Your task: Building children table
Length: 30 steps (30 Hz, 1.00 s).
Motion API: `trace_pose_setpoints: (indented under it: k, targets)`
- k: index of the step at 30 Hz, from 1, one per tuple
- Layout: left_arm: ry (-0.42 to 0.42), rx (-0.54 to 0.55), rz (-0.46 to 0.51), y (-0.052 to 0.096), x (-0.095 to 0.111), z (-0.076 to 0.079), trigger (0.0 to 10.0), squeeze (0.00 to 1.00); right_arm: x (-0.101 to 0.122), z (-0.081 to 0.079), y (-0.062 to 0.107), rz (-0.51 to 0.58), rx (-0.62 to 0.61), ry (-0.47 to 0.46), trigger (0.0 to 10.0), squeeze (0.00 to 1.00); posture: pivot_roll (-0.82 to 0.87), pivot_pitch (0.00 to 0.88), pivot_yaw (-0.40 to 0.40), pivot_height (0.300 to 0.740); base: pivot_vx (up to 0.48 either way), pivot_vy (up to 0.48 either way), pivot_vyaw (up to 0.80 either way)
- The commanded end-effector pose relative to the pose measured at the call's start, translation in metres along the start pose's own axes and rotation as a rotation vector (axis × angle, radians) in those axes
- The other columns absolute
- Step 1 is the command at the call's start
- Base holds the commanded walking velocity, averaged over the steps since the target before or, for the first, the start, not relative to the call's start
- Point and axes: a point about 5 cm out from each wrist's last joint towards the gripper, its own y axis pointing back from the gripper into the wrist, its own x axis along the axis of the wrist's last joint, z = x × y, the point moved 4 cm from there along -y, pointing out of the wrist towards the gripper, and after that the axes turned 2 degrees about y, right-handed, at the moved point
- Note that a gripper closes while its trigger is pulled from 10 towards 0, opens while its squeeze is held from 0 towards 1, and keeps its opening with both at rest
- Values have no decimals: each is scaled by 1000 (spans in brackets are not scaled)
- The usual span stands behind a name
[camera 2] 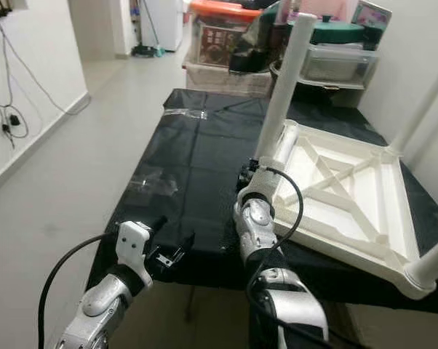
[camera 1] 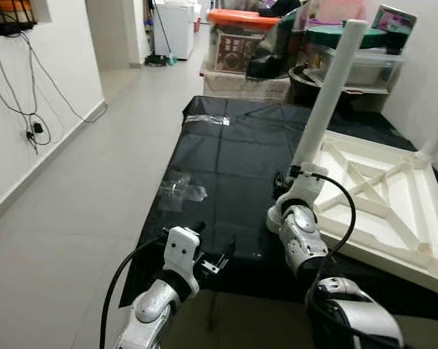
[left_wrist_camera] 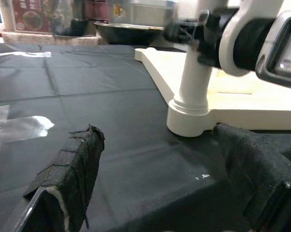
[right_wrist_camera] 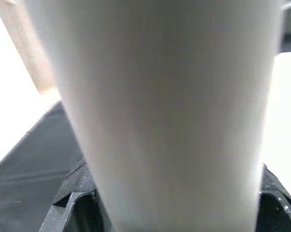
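A white children's table top (camera 1: 379, 196) lies upside down on a black-covered surface (camera 1: 226, 167). A white table leg (camera 1: 332, 80) stands upright in the socket at its near left corner (left_wrist_camera: 191, 116). My right gripper (camera 1: 297, 174) is shut on this leg partway up, and the leg (right_wrist_camera: 169, 106) sits between its fingers in the right wrist view. My left gripper (camera 1: 213, 256) hovers open over the near edge of the black cover, left of the leg, with nothing between its fingers (left_wrist_camera: 73, 169). Other legs (camera 2: 423, 94) stand at the far and right corners.
Clear plastic wrappers (camera 1: 179, 189) and a strip of tape (camera 1: 208, 120) lie on the black cover. Stacked storage boxes (camera 1: 241, 43) and a dark pot (camera 1: 306, 83) crowd the back. A tiled floor (camera 1: 88, 189) runs along the left, by a wall with hanging cables (camera 1: 30, 109).
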Motion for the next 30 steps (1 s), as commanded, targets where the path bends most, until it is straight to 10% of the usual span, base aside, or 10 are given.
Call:
trace_pose_setpoints:
  k: [1,11,20,21,23,24,29,30]
  targets:
    - [-8,-3,-31,3,-7,0,10000,0,8,-9,-4,3,143,24,10000,0,128,0,-80,740,0,0,0]
    - [-11,-3,-30,2,-6,0,10000,0,-5,-61,29,-282,984,20,10000,0,141,0,-89,740,0,0,0]
    - [-14,0,-28,1,-6,1,10000,0,-9,-95,45,-329,1215,104,10000,0,155,0,-99,740,0,0,0]
    - [-13,1,-27,1,-6,1,10000,0,-8,-99,45,-323,1225,115,7529,0,156,0,-102,740,0,0,0]
    - [-13,1,-27,1,-6,1,10000,0,-8,-99,45,-323,1225,115,7529,0,156,0,-102,740,0,0,0]
    - [-13,1,-27,1,-6,2,10000,0,-8,-102,43,-319,1202,117,0,0,156,0,-102,740,0,0,0]
    - [-10,3,-27,1,-5,2,10000,0,-12,-91,24,-277,938,173,0,0,150,0,-99,740,0,0,0]
    - [-8,3,-28,2,-5,2,10000,0,-14,-64,6,-263,643,196,0,0,143,0,-93,740,0,0,0]
